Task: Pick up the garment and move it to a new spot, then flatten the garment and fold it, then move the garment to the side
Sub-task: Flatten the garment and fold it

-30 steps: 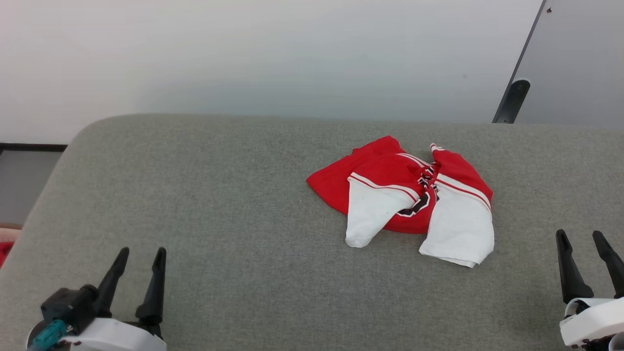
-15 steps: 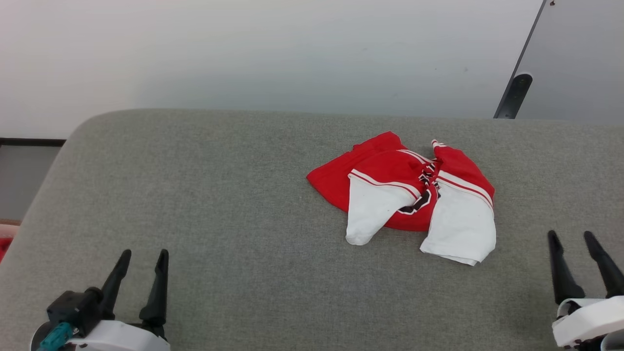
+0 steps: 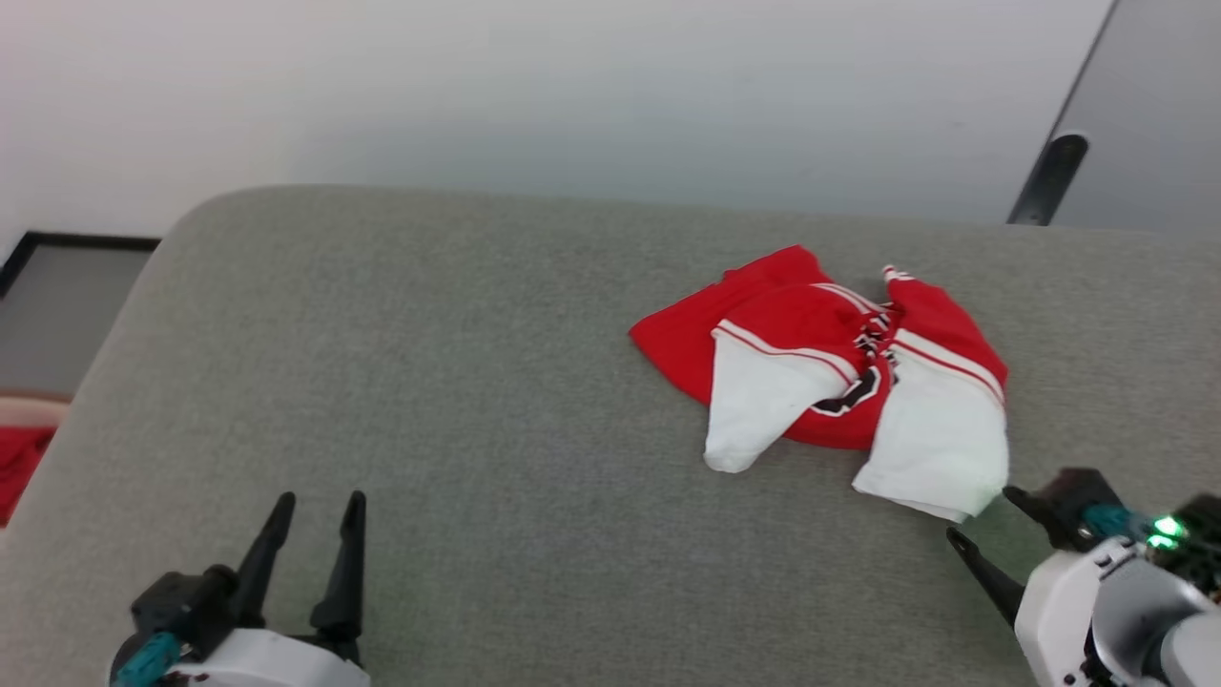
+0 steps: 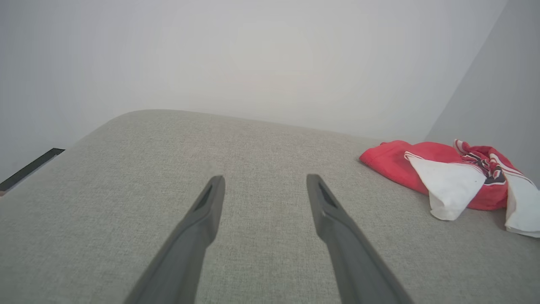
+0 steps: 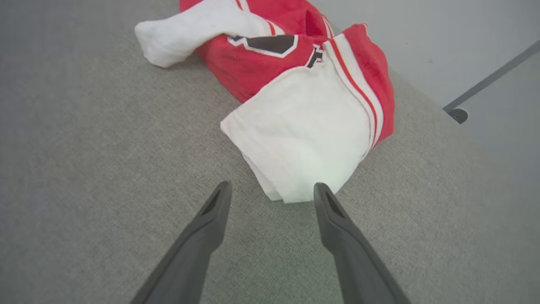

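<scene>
The garment (image 3: 820, 329), a red jersey with white sleeve ends and striped trim, lies crumpled on the grey padded table (image 3: 458, 382), right of the middle. My right gripper (image 3: 983, 515) is open at the lower right, turned toward the near white sleeve (image 3: 940, 448) and a short way from it. In the right wrist view that sleeve (image 5: 303, 135) lies just beyond my open right gripper (image 5: 272, 185), untouched. My left gripper (image 3: 320, 501) stands open at the lower left, far from the garment. The left wrist view has the open left gripper (image 4: 265, 179) over bare table and the garment (image 4: 396, 162) at the far right.
A pale wall rises behind the table's rounded far edge. A dark post (image 3: 1045, 181) stands at the upper right beyond the table. Off the table's left edge a red cloth (image 3: 19, 458) lies in a pale basket. Bare table stretches left of the garment.
The head camera has shifted, sliding the whole scene. My right gripper has turned and come in toward the garment's near white sleeve. The left gripper and the garment have stayed put.
</scene>
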Tool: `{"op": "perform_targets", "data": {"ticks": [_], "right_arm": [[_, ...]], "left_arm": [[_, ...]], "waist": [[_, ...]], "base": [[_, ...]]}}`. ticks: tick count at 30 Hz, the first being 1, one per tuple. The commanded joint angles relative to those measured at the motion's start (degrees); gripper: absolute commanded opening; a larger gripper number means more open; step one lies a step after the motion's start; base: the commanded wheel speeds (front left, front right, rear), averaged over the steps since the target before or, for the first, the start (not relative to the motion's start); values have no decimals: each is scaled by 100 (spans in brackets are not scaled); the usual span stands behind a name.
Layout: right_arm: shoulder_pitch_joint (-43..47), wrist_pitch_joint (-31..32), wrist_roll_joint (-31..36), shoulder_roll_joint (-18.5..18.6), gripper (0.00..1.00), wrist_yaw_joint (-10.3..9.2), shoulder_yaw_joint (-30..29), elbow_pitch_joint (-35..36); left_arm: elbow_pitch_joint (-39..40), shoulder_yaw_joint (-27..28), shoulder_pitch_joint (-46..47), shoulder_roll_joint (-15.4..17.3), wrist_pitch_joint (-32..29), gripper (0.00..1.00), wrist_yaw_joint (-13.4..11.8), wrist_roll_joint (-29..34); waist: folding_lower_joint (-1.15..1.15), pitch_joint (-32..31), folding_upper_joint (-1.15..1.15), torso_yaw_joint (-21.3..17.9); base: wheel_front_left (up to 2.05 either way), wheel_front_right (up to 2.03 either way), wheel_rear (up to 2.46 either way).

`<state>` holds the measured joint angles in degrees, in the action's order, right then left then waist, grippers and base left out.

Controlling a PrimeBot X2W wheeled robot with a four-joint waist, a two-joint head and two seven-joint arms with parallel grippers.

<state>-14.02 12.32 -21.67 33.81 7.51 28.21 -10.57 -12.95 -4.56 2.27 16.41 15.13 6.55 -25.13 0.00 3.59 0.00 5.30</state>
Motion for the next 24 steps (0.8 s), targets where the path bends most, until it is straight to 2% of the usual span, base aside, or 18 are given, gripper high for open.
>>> {"op": "perform_targets", "data": {"ticks": [1, 3, 5, 6, 7, 16, 20, 22, 24], "right_arm": [[-226, 226, -137, 221, 100, -4, 359, 36], [-526, 479, -78, 584, 100, -4, 810, 73], [-790, 688, -196, 811, 100, -4, 1214, 112], [-790, 688, -196, 811, 100, -4, 1214, 112], [-1039, 850, -338, 1028, 100, -4, 1540, 133], [-1798, 1105, -738, 1546, 100, -4, 2571, 12], [-2074, 1087, -830, 1620, 100, -4, 2924, -46], [-2186, 1059, -873, 1637, 43, -4, 3047, -81], [-2275, 1015, -906, 1654, 22, -4, 3153, -133]], "left_arm": [[-20, -20, 79, -62, 1, 100, 30, 43], [-51, -59, 133, -136, 1, 100, 48, 52], [-88, -72, 153, -199, 1, 100, 53, 50], [-88, -72, 153, -199, 1, 100, 53, 50], [-116, -72, 184, -270, 1, 100, 59, 59], [-157, -86, 347, -481, 1, 100, 88, 137], [-178, -60, 426, -545, 1, 100, 97, 154], [-177, -67, 478, -576, 1, 100, 99, 146], [-179, -82, 492, -588, 1, 100, 101, 126]], "waist": [[0, 152, 0, 171], [0, 239, 0, 273], [0, 317, 0, 351], [0, 317, 0, 351], [0, 390, 0, 420], [0, 653, 0, 627], [0, 763, 0, 660], [0, 807, 0, 662], [0, 841, 0, 656]], "base": [[0, 0, 0], [0, 0, 0], [0, 0, 0], [0, 0, 0], [0, 0, 0], [0, 0, 0], [0, 0, 0], [0, 0, 0], [0, 0, 0]]}}
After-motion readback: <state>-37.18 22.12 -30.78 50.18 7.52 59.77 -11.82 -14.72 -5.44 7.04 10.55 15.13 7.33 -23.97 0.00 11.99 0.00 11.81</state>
